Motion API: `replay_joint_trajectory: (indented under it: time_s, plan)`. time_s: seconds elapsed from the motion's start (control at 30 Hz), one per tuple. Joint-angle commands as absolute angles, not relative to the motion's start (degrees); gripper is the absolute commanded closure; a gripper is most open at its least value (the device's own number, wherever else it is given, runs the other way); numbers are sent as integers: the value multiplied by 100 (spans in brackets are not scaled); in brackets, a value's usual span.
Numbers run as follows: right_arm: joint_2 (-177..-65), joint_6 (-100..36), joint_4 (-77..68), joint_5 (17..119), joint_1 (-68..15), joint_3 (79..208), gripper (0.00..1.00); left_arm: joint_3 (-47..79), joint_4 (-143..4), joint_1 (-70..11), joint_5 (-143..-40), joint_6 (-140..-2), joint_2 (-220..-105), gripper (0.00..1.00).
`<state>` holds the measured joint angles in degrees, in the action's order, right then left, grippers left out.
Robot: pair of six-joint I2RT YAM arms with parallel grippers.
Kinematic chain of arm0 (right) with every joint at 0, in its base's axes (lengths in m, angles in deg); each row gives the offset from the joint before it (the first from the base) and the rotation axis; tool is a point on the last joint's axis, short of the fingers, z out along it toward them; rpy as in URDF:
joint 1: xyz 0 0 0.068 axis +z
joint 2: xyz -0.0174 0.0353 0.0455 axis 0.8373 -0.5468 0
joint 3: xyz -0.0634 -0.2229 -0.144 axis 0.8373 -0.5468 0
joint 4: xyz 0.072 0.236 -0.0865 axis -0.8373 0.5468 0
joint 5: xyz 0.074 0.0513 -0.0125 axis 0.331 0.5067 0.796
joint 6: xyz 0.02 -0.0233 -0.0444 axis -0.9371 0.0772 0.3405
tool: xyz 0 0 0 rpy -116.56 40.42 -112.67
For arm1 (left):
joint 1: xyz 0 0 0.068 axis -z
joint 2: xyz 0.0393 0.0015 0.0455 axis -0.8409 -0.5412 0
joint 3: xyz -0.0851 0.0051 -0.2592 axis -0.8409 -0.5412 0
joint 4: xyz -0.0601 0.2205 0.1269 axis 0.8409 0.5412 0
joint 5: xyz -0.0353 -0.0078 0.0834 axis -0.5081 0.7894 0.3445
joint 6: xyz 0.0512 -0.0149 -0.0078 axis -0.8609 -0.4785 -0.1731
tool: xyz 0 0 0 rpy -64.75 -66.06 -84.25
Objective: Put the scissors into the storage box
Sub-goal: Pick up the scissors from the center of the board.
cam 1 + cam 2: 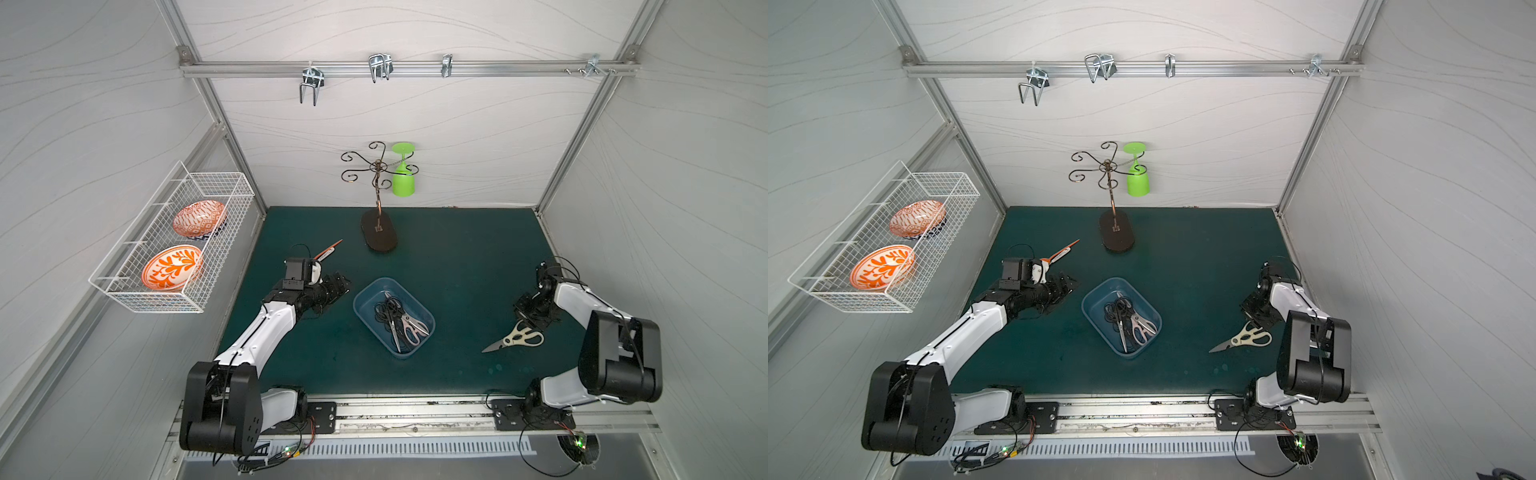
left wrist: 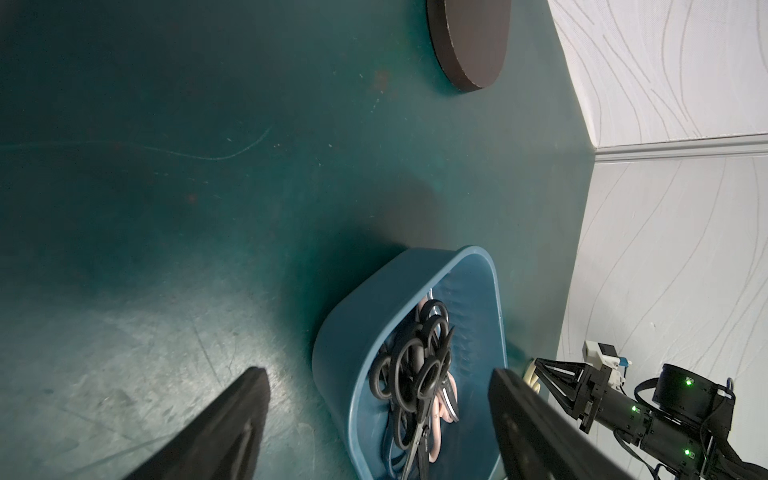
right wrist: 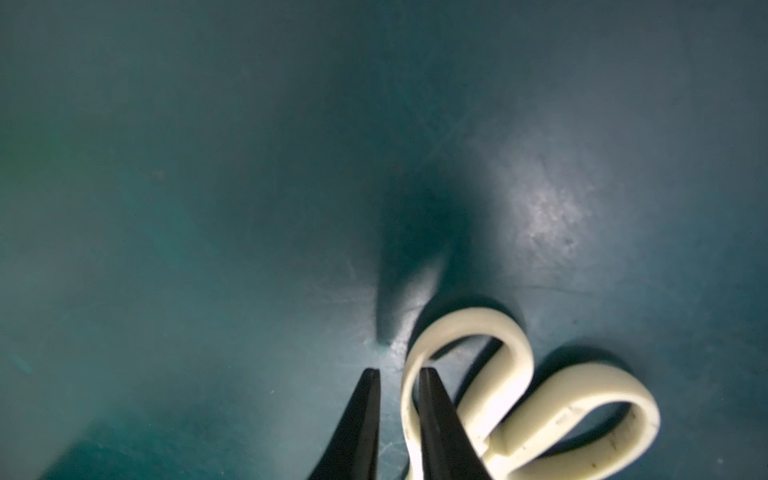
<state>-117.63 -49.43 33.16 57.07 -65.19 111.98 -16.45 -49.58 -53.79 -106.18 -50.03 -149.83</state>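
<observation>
Straddling cream scissors loop, right tool narrowly parted, ungripped; left tool spread, empty, beside storage box.

White panel walls w/ faint wavy lines on 3 sides; alu frame posts at corners. Horiz. rail across back wall, metal hooks on it. Wire basket on left wall, 2 orange-patterned plates inside. Dark green worktop, scuffed, w/ glare patches. Scroll-arm cup stand near back, green glass hung upside down. Alu track along front edge.
</observation>
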Motion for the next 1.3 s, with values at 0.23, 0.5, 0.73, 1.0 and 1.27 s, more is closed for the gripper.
replay_joint_trajectory:
  time_s: [0.23, 0.5, 0.73, 1.0, 1.27]
  plan:
    - [-12042, -5032, 3076, 5604, -6555, 10980, 79, -1484, -4958, -5363, -10515, -5133, -14878, 13]
    - [-12034, -5022, 2997, 5568, -6555, 10946, 91, -1483, -4954, -5363, -10491, -5133, -14878, 13]
    - [-11742, -4915, 3184, 5588, -6366, 11192, 100, -1484, -4940, -5357, -10444, -5124, -14892, 13]
    - [-11522, -4662, 3767, 5574, -5096, 12527, 100, -1479, -4877, -5380, -10404, -5116, -14921, 13]
    - [-12089, -3985, 4248, 5504, -3144, 14419, 100, -1480, -4936, -5814, -10572, -5107, -14904, 13]
